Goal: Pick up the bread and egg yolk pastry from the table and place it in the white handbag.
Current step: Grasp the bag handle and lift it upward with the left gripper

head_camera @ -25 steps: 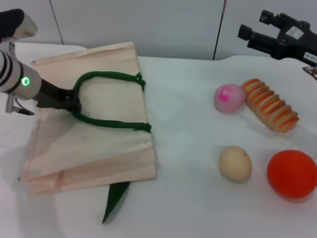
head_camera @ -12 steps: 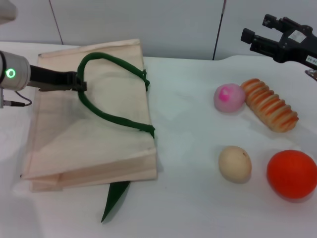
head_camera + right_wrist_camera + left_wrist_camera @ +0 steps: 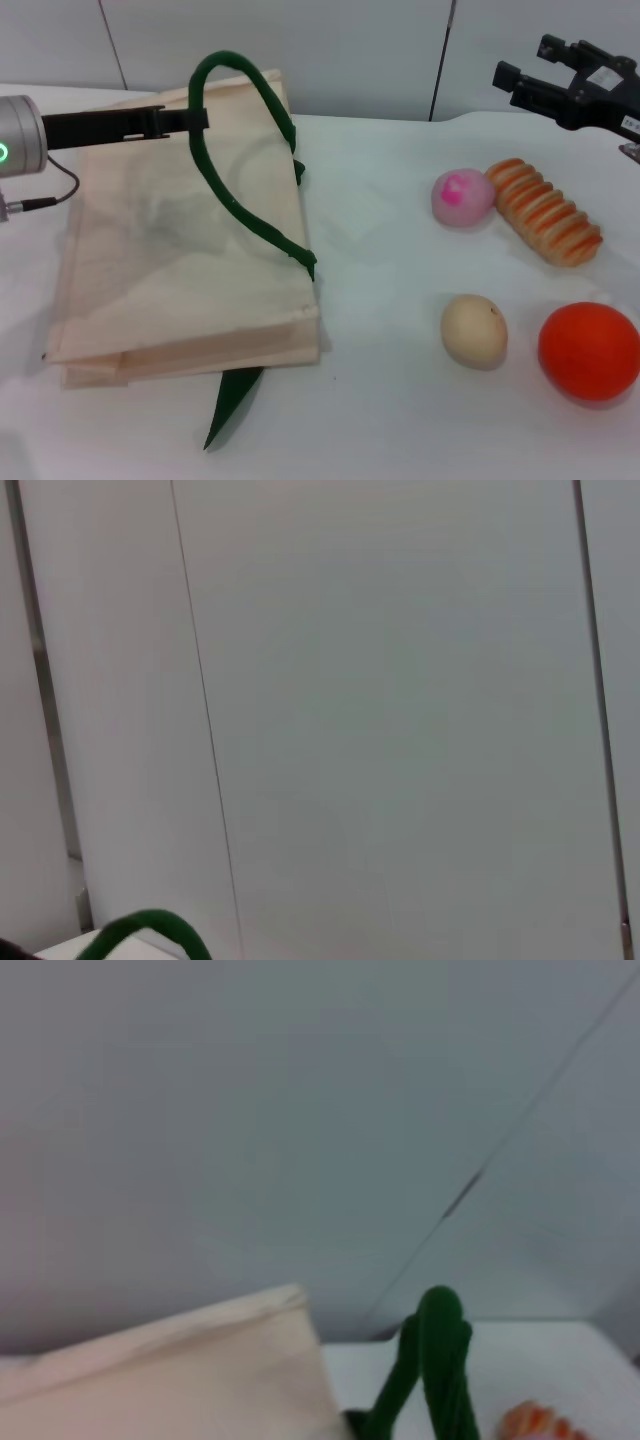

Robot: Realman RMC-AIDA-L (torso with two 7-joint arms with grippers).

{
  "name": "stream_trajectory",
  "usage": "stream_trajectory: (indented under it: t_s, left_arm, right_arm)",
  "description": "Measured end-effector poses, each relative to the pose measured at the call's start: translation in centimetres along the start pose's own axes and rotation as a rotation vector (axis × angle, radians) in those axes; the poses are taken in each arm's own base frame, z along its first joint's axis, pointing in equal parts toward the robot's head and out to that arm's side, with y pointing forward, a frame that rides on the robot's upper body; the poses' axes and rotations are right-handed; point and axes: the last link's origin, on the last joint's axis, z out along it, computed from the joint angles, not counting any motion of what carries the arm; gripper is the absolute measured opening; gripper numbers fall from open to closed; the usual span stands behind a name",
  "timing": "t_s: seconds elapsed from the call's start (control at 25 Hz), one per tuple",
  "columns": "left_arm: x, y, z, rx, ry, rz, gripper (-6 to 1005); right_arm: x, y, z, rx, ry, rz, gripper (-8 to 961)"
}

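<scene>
a white desk carries everything. on the robot's left lies the bag, a flat cream tote. its upper green strap arches up off the fabric, pinched in the closed jaws of the left gripper, probably to pull the mouth open for loading. a second strap pokes out beneath the bag's near edge. the right gripper hovers high at the far right, jaws spread and holding nothing, likely waiting its turn. below it sit an orange ball, then the bread touching a pink ball, and the pale pastry, all well apart from the bag, none loaded yet.
</scene>
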Motion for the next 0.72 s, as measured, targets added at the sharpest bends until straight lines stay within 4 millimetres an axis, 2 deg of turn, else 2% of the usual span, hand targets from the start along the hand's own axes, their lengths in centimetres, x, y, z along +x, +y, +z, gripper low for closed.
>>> stream_trajectory:
  t_s: [0.48, 0.72]
  left_arm:
    - [-0.4, 1.9, -1.5, -0.196, 0.163, 0.109, 136]
    - [-0.3, 2.6, -2.5, -0.260, 0.211, 0.137, 135]
  right_arm:
    - [0.1, -0.2, -0.1, 0.011, 0.012, -0.006, 883]
    - [0.7, -0.5, 0.0, 0.014, 0.088, -0.035, 884]
